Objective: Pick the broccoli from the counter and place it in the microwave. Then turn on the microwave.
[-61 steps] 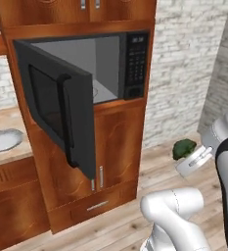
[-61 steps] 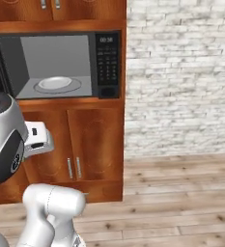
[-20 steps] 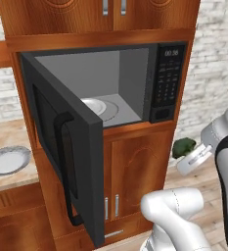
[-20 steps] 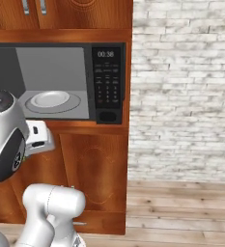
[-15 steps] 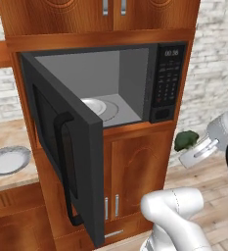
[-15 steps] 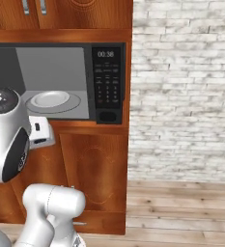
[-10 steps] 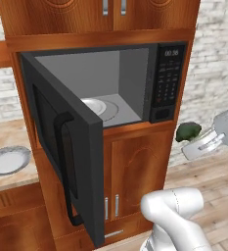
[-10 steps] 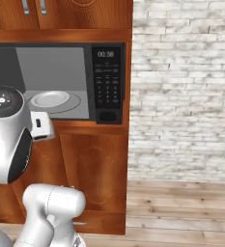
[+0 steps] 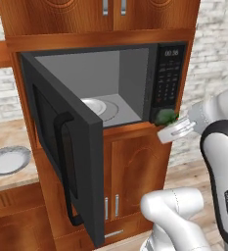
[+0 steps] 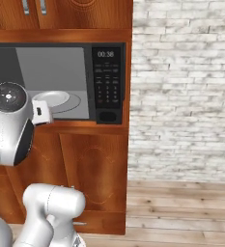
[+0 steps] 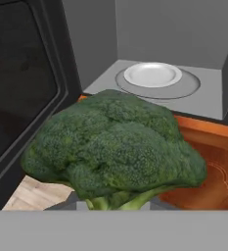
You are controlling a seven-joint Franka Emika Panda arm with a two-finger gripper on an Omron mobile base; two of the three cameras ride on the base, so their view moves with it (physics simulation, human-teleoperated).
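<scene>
Microwave (image 9: 135,83) set in cabinets, door (image 9: 61,152) swung open to its left; button panel (image 9: 168,78) on its right. Turntable (image 9: 103,108) inside, a plate (image 11: 152,74) on it. Broccoli (image 9: 164,116) in the gripper (image 9: 171,128), in front of the panel's lower edge, outside the cavity. Counter (image 9: 8,174) left of the door, bearing a second plate (image 9: 7,160)

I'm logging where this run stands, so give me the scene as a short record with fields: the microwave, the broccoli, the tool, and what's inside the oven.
microwave: built into the wooden cabinet, door swung wide open to the left
inside: grey cavity with a glass turntable and a small white plate on it
broccoli: held in the tool, in the air in front of the button panel, not yet inside
tool: shut on the broccoli
counter: grey-rimmed white plate at left
</scene>
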